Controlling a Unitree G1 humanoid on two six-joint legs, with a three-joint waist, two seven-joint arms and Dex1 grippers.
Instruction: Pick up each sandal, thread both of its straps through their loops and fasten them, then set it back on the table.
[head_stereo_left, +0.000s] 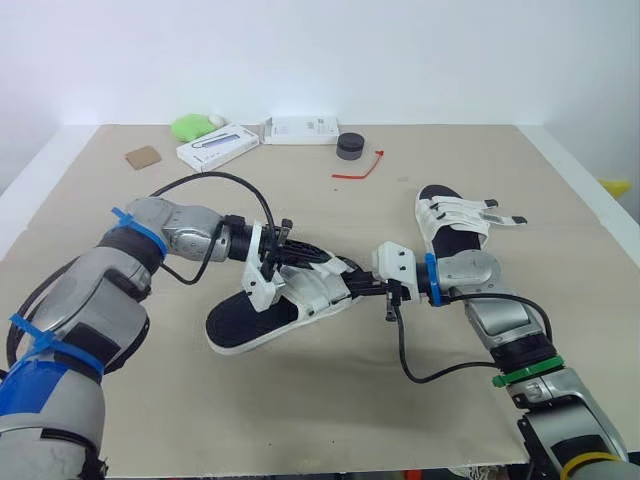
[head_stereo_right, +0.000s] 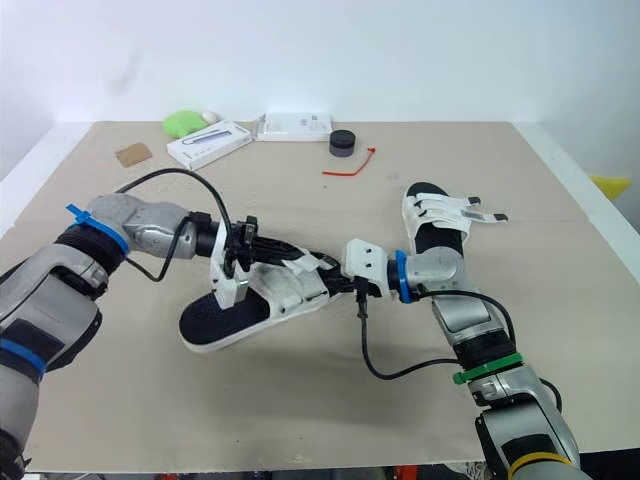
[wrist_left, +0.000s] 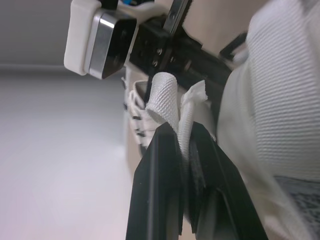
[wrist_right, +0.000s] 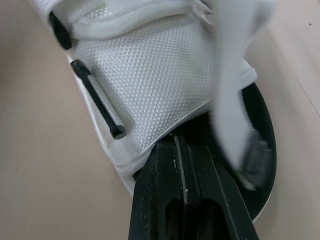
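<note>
A white sandal with a black sole (head_stereo_left: 240, 325) lies tilted at the table's middle, held between both grippers. My left gripper (head_stereo_left: 305, 262) reaches in from the left over the sandal's upper. It is shut on a white strap (wrist_left: 165, 95) that folds over just past its fingertips (wrist_left: 167, 150). My right gripper (head_stereo_left: 355, 290) comes in from the right and is shut on the edge of the sandal's white upper (wrist_right: 150, 85). A loose strap end hangs blurred in front of it. A second white sandal (head_stereo_left: 452, 225) rests flat on the table to the right, its straps sticking out sideways.
At the table's far edge stand a green object (head_stereo_left: 190, 126), two white boxes (head_stereo_left: 217, 146) (head_stereo_left: 300, 130), a black round cap (head_stereo_left: 350, 146) and a brown card (head_stereo_left: 143, 156). A red tie (head_stereo_left: 360, 170) lies near the cap. Black cables loop off both wrists.
</note>
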